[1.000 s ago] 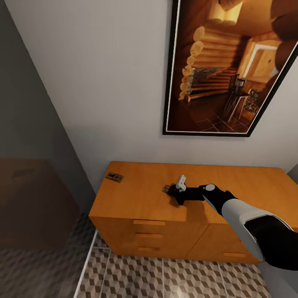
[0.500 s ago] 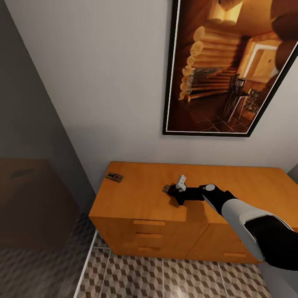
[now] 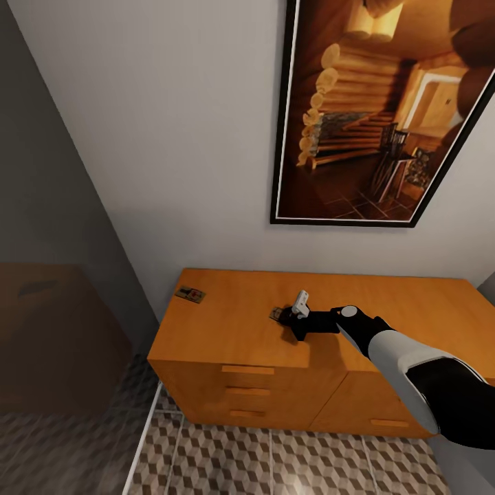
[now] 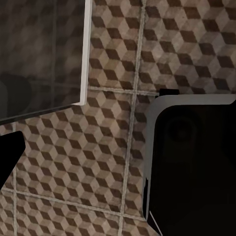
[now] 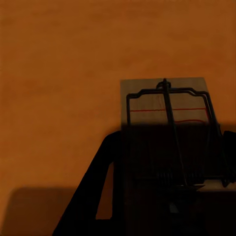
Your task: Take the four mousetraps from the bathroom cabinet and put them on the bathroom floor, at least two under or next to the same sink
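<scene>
Two mousetraps lie on top of the orange-brown cabinet (image 3: 227, 337). One mousetrap (image 3: 190, 294) rests alone near the cabinet's back left corner. The other mousetrap (image 3: 276, 315) lies mid-top, and my right gripper (image 3: 286, 320) reaches over it from the right. In the right wrist view that mousetrap (image 5: 164, 105) sits flat on the wood between the dark fingers (image 5: 101, 191), which press against its sides. My left gripper (image 4: 83, 162) hangs open over the cube-patterned bathroom floor (image 4: 108, 147), one finger (image 4: 9, 155) at the picture's edge.
A large framed picture (image 3: 385, 110) hangs on the wall above the cabinet. A dark glass partition (image 3: 62, 309) with a white bottom rail (image 3: 144, 440) stands left of the cabinet. Patterned floor (image 3: 275, 460) lies in front. A dark rounded body part (image 4: 196, 167) fills the left wrist view's side.
</scene>
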Available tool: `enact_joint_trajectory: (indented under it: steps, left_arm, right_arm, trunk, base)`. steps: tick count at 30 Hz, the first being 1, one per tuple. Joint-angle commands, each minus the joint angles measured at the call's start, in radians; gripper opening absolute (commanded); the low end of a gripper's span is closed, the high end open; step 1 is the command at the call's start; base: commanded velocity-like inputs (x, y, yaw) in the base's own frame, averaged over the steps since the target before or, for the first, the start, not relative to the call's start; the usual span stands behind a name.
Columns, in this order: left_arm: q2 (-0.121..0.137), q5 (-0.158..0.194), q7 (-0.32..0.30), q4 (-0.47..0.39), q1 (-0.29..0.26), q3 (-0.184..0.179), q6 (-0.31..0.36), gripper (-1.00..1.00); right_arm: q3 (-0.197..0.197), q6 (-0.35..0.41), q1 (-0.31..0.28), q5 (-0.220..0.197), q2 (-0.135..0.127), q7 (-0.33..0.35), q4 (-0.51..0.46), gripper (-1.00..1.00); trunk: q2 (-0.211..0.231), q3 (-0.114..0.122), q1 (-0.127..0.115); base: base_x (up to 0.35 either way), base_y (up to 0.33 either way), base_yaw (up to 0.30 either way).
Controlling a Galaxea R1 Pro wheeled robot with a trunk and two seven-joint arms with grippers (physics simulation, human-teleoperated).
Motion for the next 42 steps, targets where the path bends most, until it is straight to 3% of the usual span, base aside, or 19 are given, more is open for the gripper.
enact_joint_trajectory:
  steps: [1,25,39,42]
  left_arm:
    - [-0.001,0.004,0.002,0.003,-0.002,-0.009,-0.005,1.00]
    - [-0.001,0.004,0.002,0.003,-0.002,-0.009,-0.005,1.00]
    - [-0.001,0.004,0.002,0.003,-0.002,-0.009,-0.005,1.00]
    - [-0.001,0.004,0.002,0.003,-0.002,-0.009,-0.005,1.00]
  right_arm:
    - [0.024,-0.004,0.000,0.028,-0.001,0.002,0.062,-1.00]
    - [0.015,0.041,0.000,0.023,-0.003,0.058,0.043,-1.00]
    - [0.014,0.126,0.000,0.001,-0.006,0.099,0.004,-1.00]
    - [0.014,0.175,0.000,-0.001,-0.007,0.108,-0.028,-1.00]
  trunk:
    - [-0.001,-0.002,0.001]
    - [-0.001,-0.002,0.001]
    - [-0.001,-0.002,0.001]
    - [-0.001,-0.002,0.001]
  base:
    - [0.000,0.000,0.000]
    - [0.000,0.000,0.000]
    - [0.000,0.000,0.000]
    - [0.000,0.000,0.000]
